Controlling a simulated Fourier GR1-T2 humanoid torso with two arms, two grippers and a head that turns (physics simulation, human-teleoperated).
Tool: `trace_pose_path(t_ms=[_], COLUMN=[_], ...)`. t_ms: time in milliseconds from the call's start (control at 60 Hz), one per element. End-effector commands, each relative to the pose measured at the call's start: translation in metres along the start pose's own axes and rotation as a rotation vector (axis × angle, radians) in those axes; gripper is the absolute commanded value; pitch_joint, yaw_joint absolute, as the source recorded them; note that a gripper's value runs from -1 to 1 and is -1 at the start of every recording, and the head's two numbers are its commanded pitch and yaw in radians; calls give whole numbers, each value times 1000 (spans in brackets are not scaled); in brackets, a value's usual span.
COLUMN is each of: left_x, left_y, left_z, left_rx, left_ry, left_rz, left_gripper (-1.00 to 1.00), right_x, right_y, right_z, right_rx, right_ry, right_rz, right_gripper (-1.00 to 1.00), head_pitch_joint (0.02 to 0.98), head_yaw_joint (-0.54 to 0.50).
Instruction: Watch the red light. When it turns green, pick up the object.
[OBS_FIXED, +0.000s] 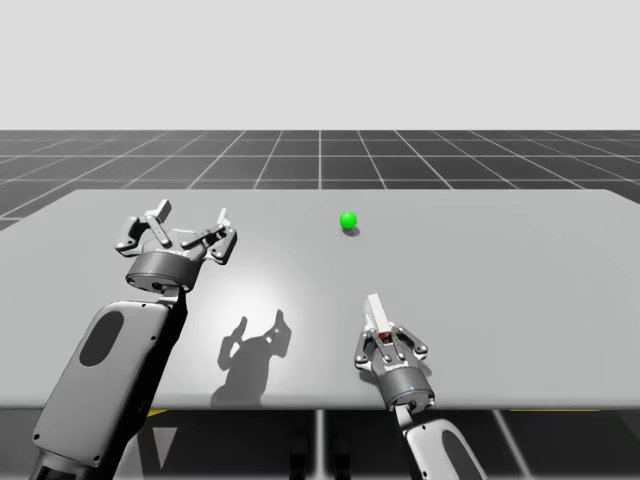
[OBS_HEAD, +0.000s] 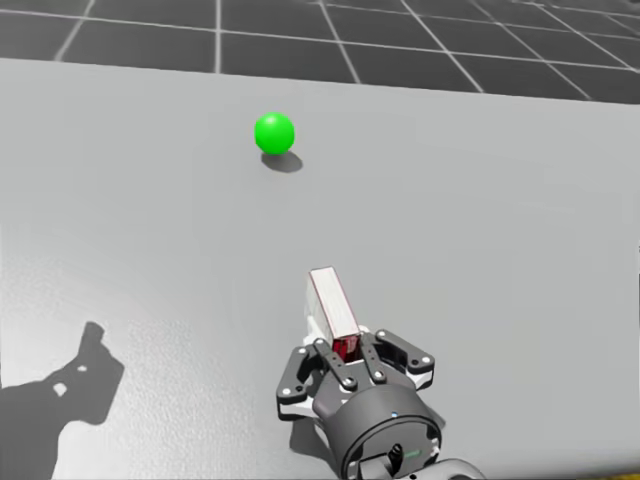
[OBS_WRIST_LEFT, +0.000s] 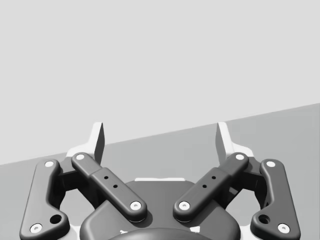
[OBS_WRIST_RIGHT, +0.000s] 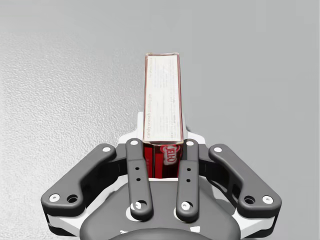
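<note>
Nearest my torso, by the table's (OBS_FIXED: 500, 280) front edge, my right claw (OBS_WRIST_RIGHT: 162, 135) is clenched on a narrow red-and-white box (OBS_WRIST_RIGHT: 161, 100). The right wrist view shows both fingers pressed against the box's long sides. One end of the box sits deep between the fingers and the other end points straight ahead of the claw, over the grey table. From the head view, the box (OBS_HEAD: 332, 300) slants up and away out of the claw (OBS_HEAD: 343, 345). I cannot tell whether its underside is off the table (OBS_HEAD: 500, 200). The high view places this claw (OBS_FIXED: 385, 338) and its box (OBS_FIXED: 376, 312) right of the middle, with my right arm entering from below. Left of them a dark shadow (OBS_FIXED: 255, 345) of an arm and claw lies on the table, and it also reaches into the head view's lower left corner (OBS_HEAD: 60, 390). Farther back on the left, my left claw (OBS_FIXED: 190, 222) hangs above the table. It is released, with its fingers spread wide and nothing between them. In the left wrist view, the claw's (OBS_WRIST_LEFT: 160, 142) two fingertips stand well apart, and ahead of them are the table's far edge and a pale backdrop. Beyond both claws, well ahead of the box and slightly left of its line, the light (OBS_FIXED: 348, 220) shows green. It is a small bright ball (OBS_HEAD: 274, 132) with its own small shadow just beside it. Behind the table a dark gridded floor (OBS_FIXED: 320, 155) runs back to a pale horizon.
</note>
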Motion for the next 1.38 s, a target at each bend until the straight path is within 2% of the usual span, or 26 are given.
trace_pose_path(t_ms=[17,283,400,583,667,783,883,1233,1383], left_x=[0,-1,-2,-2,-2,-2,-2,-1,-1], left_y=[0,0,0,0,0,1,2,2,2], left_z=[0,0,0,0,0,0,0,0,-1], left_rx=[1,2,2,3,3,4,5,5,3], left_ry=[1,0,-1,-1,-1,-2,-2,-5,-7], left_rz=[-1,-4,-6,-3,-3,-2,0,-3,-2], left_gripper=[-1000,-1000,-1000,-1000,-1000,-1000,-1000,-1000,-1000], right_x=[-9,-10,-10,-8,1,27,50,120,154], right_y=[-3,-3,-1,0,-1,-9,-11,-18,-22], right_z=[0,0,1,3,7,13,20,37,47], right_rx=[-62,-69,-58,-58,-61,-83,-103,-139,-167], right_ry=[30,15,13,0,-33,-119,-199,-416,-545], right_rz=[-16,-8,-19,-18,-18,-2,0,25,48], right_gripper=[1000,1000,1000,1000,1000,1000,1000,1000,1000], head_pitch_joint=[690,543,509,483,478,475,472,466,459], head_yaw_joint=[-216,-223,-225,-229,-231,-235,-235,-238,-237])
